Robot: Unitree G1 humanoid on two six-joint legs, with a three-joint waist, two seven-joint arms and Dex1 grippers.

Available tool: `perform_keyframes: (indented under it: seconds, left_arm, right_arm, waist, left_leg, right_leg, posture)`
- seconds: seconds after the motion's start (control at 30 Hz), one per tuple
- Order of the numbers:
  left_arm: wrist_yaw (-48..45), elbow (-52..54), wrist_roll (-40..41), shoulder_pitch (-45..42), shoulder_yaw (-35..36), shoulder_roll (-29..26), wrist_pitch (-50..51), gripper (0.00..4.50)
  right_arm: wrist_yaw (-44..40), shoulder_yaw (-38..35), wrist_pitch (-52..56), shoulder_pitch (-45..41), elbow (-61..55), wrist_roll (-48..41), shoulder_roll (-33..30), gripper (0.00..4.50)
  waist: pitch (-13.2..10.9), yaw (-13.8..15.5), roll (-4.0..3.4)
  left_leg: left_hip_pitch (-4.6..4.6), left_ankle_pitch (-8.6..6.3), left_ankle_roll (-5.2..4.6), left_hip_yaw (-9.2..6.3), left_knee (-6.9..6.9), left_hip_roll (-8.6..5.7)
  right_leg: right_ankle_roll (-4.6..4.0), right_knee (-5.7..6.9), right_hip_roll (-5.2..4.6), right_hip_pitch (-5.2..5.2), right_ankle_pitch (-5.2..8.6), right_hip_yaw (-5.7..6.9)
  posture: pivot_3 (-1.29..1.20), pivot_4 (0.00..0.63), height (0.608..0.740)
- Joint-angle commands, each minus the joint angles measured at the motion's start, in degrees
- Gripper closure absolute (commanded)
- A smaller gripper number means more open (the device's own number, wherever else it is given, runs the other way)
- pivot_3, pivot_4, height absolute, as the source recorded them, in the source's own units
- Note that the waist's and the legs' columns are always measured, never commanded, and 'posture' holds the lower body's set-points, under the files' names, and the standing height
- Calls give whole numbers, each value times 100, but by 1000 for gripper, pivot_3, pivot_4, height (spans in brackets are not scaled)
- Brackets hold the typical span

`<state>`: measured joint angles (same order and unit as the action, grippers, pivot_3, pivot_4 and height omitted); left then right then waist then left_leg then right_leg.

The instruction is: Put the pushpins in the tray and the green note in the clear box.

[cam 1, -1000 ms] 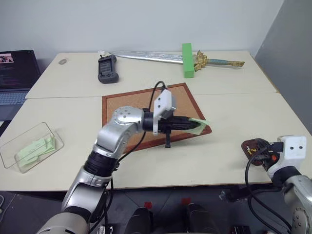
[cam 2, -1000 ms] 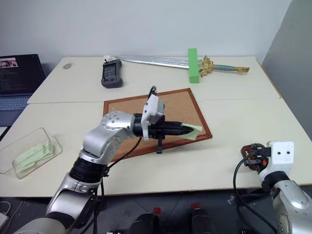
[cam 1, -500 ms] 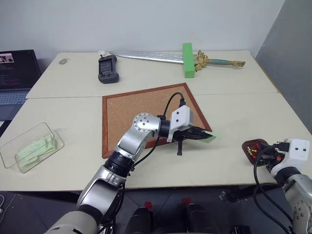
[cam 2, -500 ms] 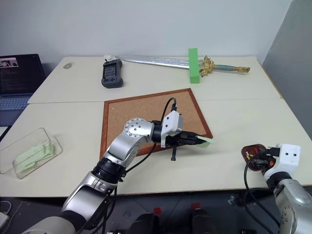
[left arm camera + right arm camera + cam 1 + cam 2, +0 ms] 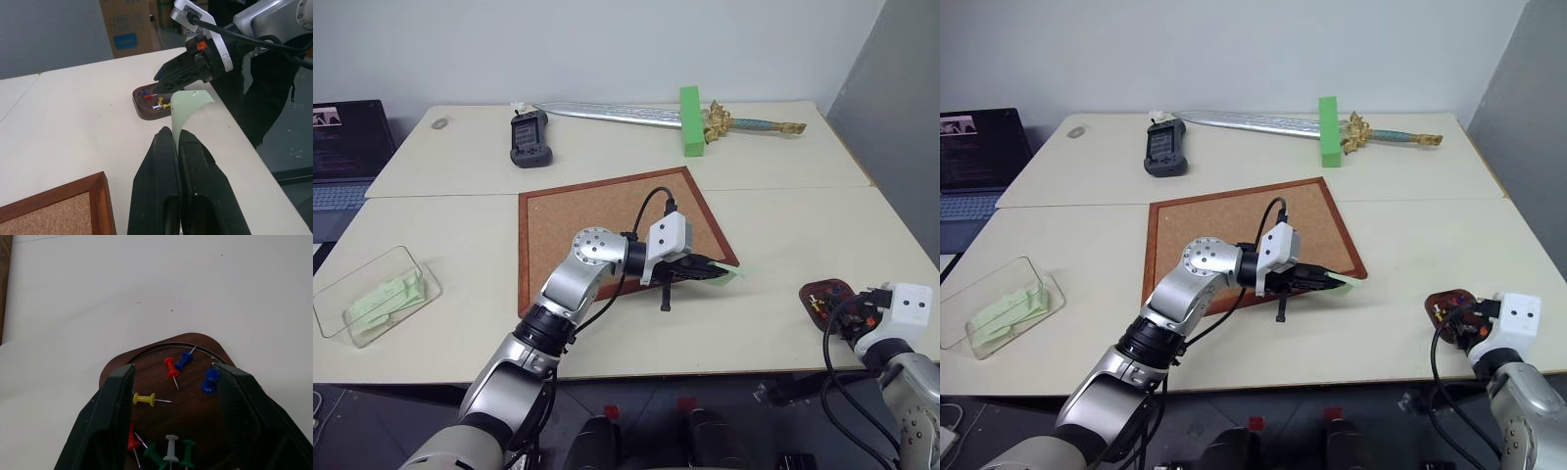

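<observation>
My left gripper (image 5: pixel 173 138) is shut on the pale green note (image 5: pixel 189 105), which it holds in the air just past the corkboard's right corner (image 5: pixel 729 274). The small dark reddish-brown tray (image 5: pixel 195 409) sits near the table's front right edge (image 5: pixel 824 291). Several pushpins lie in it, among them a red one (image 5: pixel 170 366), a blue one (image 5: pixel 210 381) and a yellow one (image 5: pixel 145 399). My right gripper (image 5: pixel 176 371) hangs open over the tray, one finger on each side, with a blue pushpin still at the inner tip of the right one. The clear box (image 5: pixel 342 315) stands at the front left with green slips (image 5: pixel 386 294) inside.
A wooden-framed corkboard (image 5: pixel 597 220) lies mid-table under my left arm. At the back are a toy sword (image 5: pixel 626 115), an upright bright green block (image 5: pixel 688 119) and a dark handheld device (image 5: pixel 529 137). A laptop (image 5: pixel 342 147) sits far left.
My left gripper has carried the green note rightward, from over the corkboard to just past its right corner. My right hand has sunk a little by the tray.
</observation>
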<state>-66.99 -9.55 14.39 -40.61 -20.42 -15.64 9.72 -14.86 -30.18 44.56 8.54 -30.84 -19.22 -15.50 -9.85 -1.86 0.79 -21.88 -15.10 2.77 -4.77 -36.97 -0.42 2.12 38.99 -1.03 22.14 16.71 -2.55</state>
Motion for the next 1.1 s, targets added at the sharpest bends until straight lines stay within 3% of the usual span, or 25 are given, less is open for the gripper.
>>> perform_keyframes:
  seconds: [0.03,0.53,0.83,1.0,1.1]
  left_arm:
    - [-15,231,52,-17,93,12,-12,4500]
    - [-11,206,94,-70,157,-12,72,4500]
    - [425,261,319,-176,789,-274,871,4500]
    - [1139,724,346,-19,1287,-581,1659,4500]
    - [1705,1319,367,255,1695,-811,2186,4500]
  right_arm:
    - [6,-28,-141,65,-97,-91,-95,1958]
    - [-249,26,-304,175,-374,-465,-256,1958]
    - [-2189,116,-702,418,-1215,-1498,-1770,1958]
    - [-2353,480,-437,-259,-1484,-2296,-2242,1958]
    - [-2337,951,-312,-850,-1532,-2659,-2320,1575]
  waist:
    - [0,0,0]
    - [0,-1,0]
    - [-2,-22,3]
    - [-7,-18,12]
    - [-11,-17,18]
  left_leg:
    - [0,0,0,0,0,0]
    - [0,0,0,1,-1,0]
    - [1,0,-1,0,-1,1]
    - [1,0,0,-5,-4,4]
    - [1,0,0,-7,-5,6]
  right_leg:
    - [0,0,0,0,0,0]
    - [0,0,0,0,0,-1]
    - [2,-1,3,-1,1,1]
    - [4,-1,4,-3,2,5]
    - [2,-1,3,-4,0,6]
  posture:
    - [0,150,740]
    - [0,150,740]
    - [0,150,740]
    - [0,150,740]
    - [0,150,740]
